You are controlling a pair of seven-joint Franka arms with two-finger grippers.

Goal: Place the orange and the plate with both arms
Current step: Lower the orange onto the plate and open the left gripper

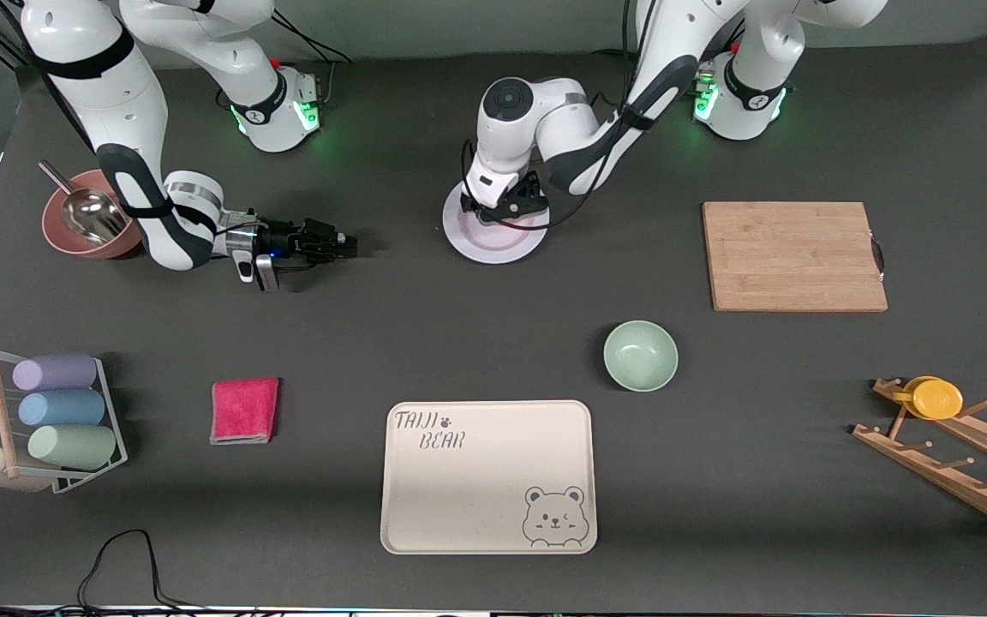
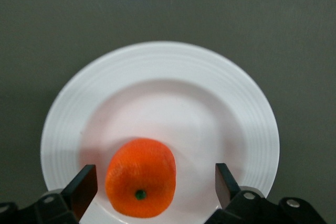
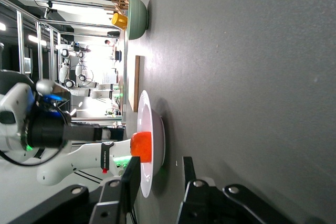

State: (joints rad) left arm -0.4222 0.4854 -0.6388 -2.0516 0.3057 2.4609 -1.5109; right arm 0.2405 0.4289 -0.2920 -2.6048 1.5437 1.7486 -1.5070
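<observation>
The pale plate [image 1: 493,244] lies on the table between the two arm bases. The orange [image 2: 140,178] sits on the plate [image 2: 157,103]; in the front view the left hand hides it. My left gripper [image 1: 506,210] is down over the plate, open [image 2: 155,184], with the orange between its fingers [image 2: 84,188] and touching neither. My right gripper [image 1: 348,244] lies low over the table toward the right arm's end, apart from the plate. It is open [image 3: 160,182] and empty, in line with the plate's rim [image 3: 152,129]; the orange [image 3: 142,147] shows there too.
A mint-green bowl [image 1: 640,355] and a cream bear tray [image 1: 487,476] lie nearer the front camera. A wooden board [image 1: 793,255] and a rack with a yellow cup [image 1: 937,398] are toward the left arm's end. A pink bowl with a scoop [image 1: 82,224], a pink cloth [image 1: 244,410] and a cup rack [image 1: 48,420] are toward the right arm's end.
</observation>
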